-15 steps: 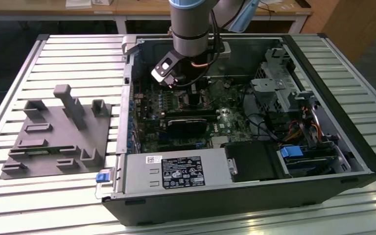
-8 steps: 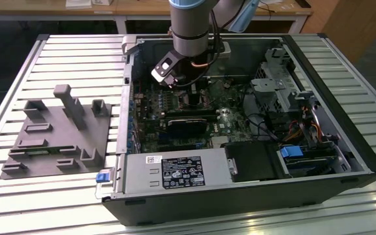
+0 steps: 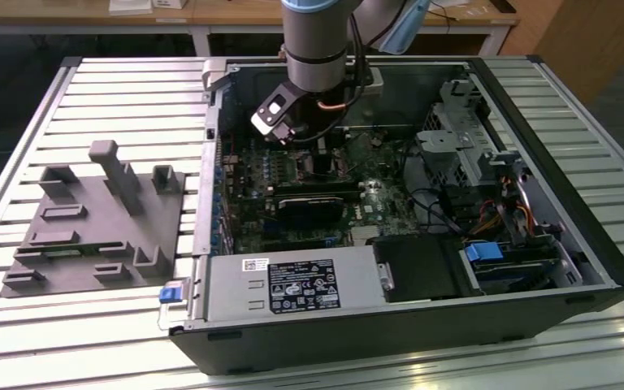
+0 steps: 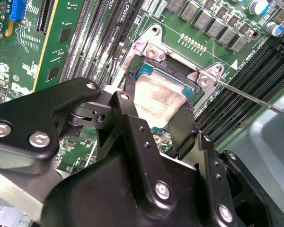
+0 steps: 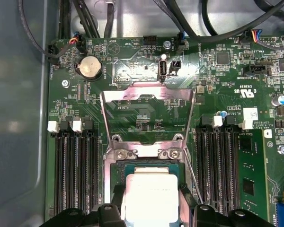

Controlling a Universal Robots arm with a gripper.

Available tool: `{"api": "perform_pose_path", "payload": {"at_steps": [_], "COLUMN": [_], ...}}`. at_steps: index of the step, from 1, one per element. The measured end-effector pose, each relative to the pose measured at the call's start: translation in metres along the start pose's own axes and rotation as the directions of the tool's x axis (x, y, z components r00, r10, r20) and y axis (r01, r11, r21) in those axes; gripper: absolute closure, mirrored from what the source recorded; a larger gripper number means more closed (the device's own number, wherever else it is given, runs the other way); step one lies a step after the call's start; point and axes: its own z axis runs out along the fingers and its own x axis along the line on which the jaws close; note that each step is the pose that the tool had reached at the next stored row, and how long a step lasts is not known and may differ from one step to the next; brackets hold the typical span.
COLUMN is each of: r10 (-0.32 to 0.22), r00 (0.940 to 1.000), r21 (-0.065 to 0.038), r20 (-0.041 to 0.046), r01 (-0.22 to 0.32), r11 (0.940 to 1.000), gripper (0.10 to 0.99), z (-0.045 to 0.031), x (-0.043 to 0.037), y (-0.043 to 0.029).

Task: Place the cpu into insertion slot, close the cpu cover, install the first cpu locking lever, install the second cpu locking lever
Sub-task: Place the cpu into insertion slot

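Gripper (image 4: 158, 111) clamped on cpu (image 5: 149, 196) — chip over insertion slot (image 5: 146, 152) — cpu cover (image 5: 146, 93) swung open, upright.

Open cpu cover (image 5: 149, 93), lever (image 4: 255, 97) alongside

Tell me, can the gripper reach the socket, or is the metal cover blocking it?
Probably yes: the cpu cover is swung open, clear of the insertion slot, and the gripper holds the cpu right at it.
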Motion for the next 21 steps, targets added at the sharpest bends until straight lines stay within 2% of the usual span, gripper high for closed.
{"api": "perform_pose_path", "payload": {"at_steps": [5, 21], "r10": [-0.052, -0.051], "r00": [0.9986, 0.9986], "r21": [0.001, 0.001], "r20": [-0.0045, -0.0121], "r01": [0.052, 0.051], "r11": [0.9986, 0.9987], "gripper": [0.553, 0.553], "z": [0.0, 0.0026], "x": [0.0, -0.0003], "y": [0.0, -0.0002]}}
